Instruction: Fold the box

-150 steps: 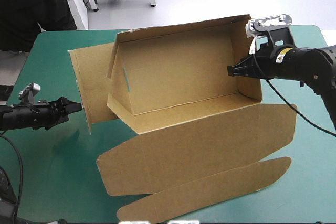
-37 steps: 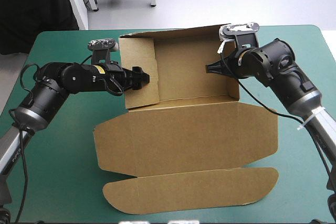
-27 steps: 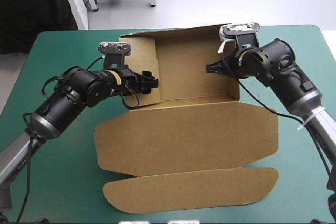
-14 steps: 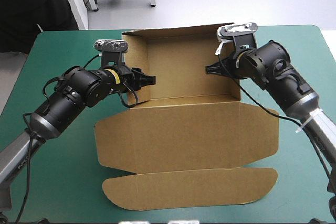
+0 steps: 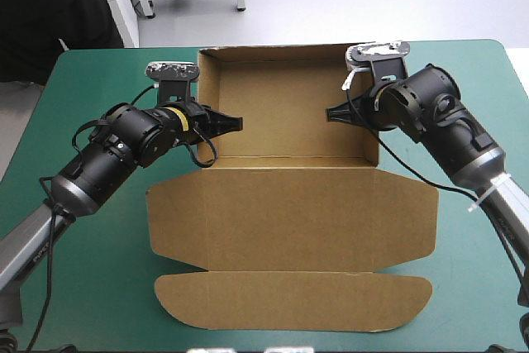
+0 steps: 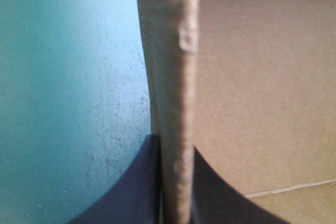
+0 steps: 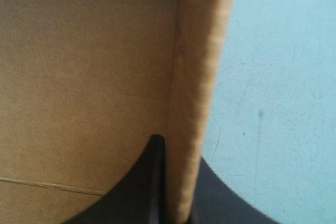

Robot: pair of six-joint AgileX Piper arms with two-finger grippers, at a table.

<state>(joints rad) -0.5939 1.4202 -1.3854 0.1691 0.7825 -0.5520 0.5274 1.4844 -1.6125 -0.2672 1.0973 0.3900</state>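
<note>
Box, high view: centred on teal-green surface, back and side walls raised, lid flat toward the near edge; left gripper and right gripper at opposite side walls. Left wrist view: black fingers nearly closed, pinching the left wall. Right wrist view: fingers likewise clamp the right wall.

The cut cardboard box is showing plain, even brown all over, while the smooth table cover is showing solid teal-green.
</note>
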